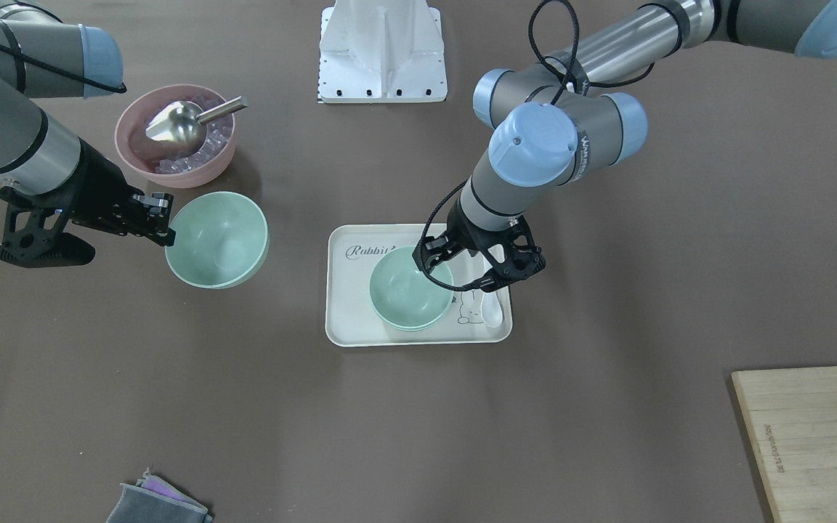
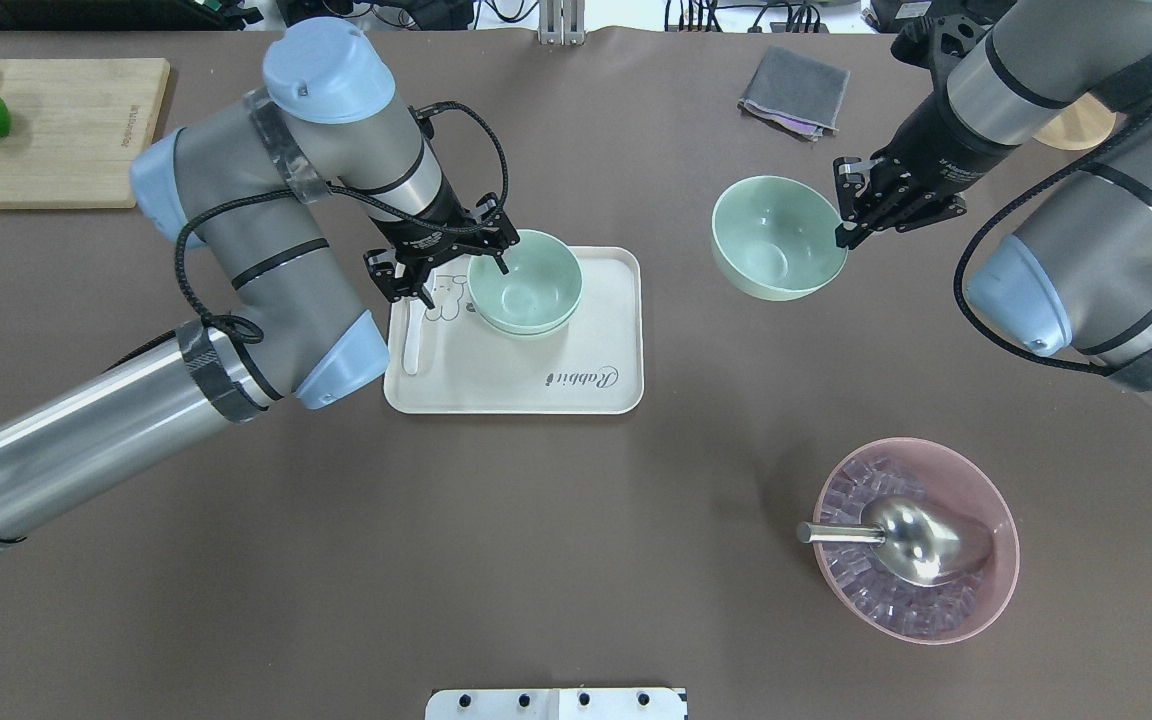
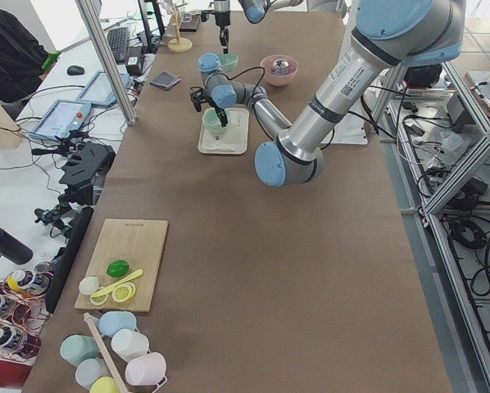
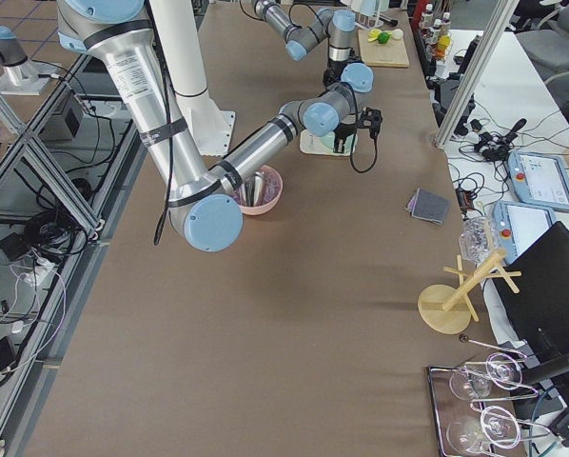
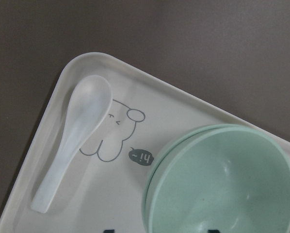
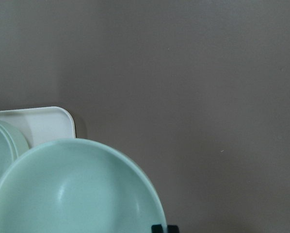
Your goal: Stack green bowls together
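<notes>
Two green bowls sit nested on the white tray; they also show in the front view and the left wrist view. My left gripper is open, with its fingers above the top bowl's rim, clear of it. A third green bowl is held tilted over the table to the tray's right. My right gripper is shut on its rim. The held bowl also shows in the front view and the right wrist view.
A white spoon lies on the tray beside the nested bowls. A pink bowl with ice and a metal scoop stands at the near right. A grey cloth lies at the far side. A wooden cutting board with a lime is far left.
</notes>
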